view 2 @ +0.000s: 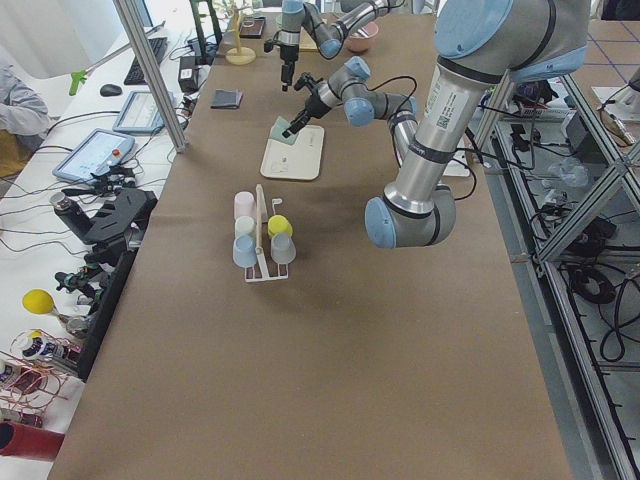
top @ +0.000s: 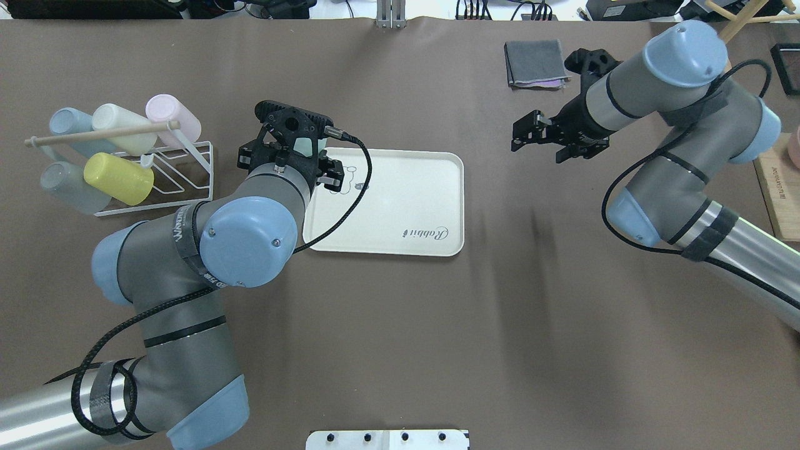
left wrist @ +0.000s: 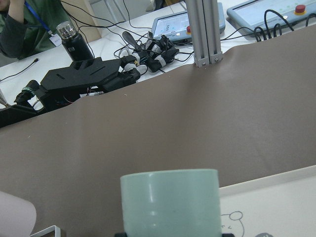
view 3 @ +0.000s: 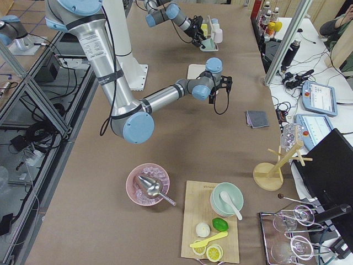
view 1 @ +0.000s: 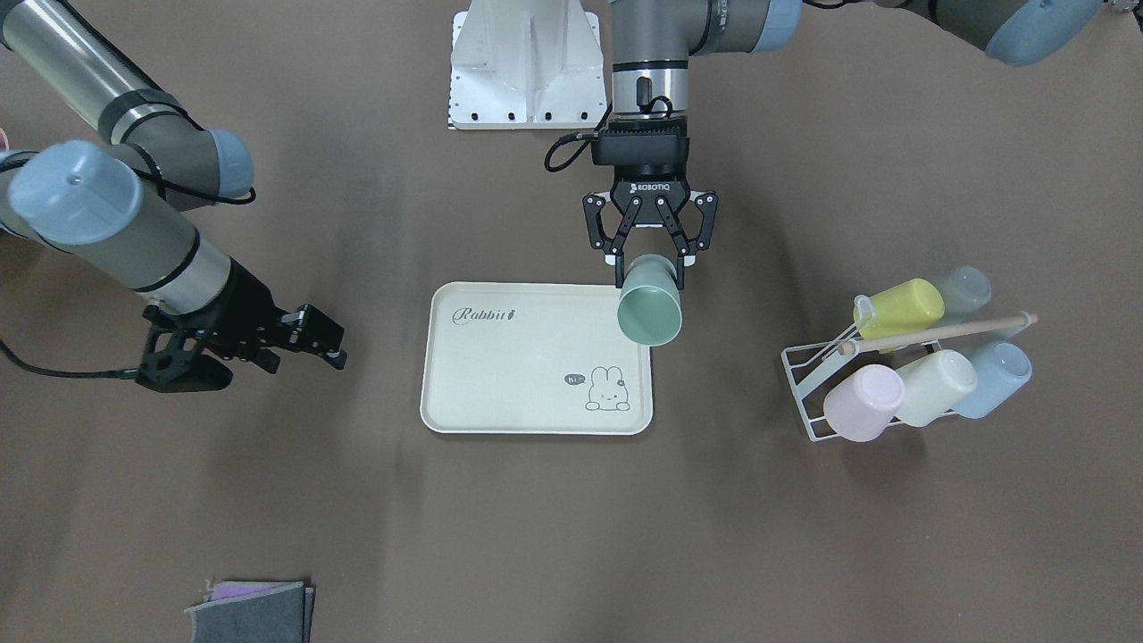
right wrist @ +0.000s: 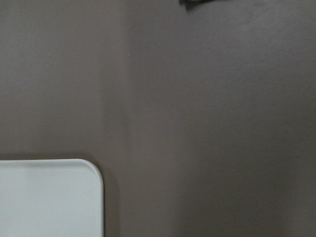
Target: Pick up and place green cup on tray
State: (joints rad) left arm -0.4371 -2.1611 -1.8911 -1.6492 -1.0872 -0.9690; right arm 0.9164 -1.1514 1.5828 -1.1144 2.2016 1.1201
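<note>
My left hand (view 1: pixel 649 268) is clamped on the green cup (view 1: pixel 649 313), which hangs tipped above the tray (view 1: pixel 527 375), on its side nearest the tabletop's left end. Pickup looks done; setting down and release remain. My right hand (view 1: pixel 314 343) is moving with fingers spread.

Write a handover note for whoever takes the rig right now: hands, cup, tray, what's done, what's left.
Left hand: shut on the green cup, which is tipped with its mouth toward the operators' side.
Right hand: open and empty, out past the tray's far side.
Green cup: over the tray's corner on the cup rack side. It does not touch the tray.
Done: pick-up.
Left: probably bring the cup further over the tray, set it down, release and back off.
</note>
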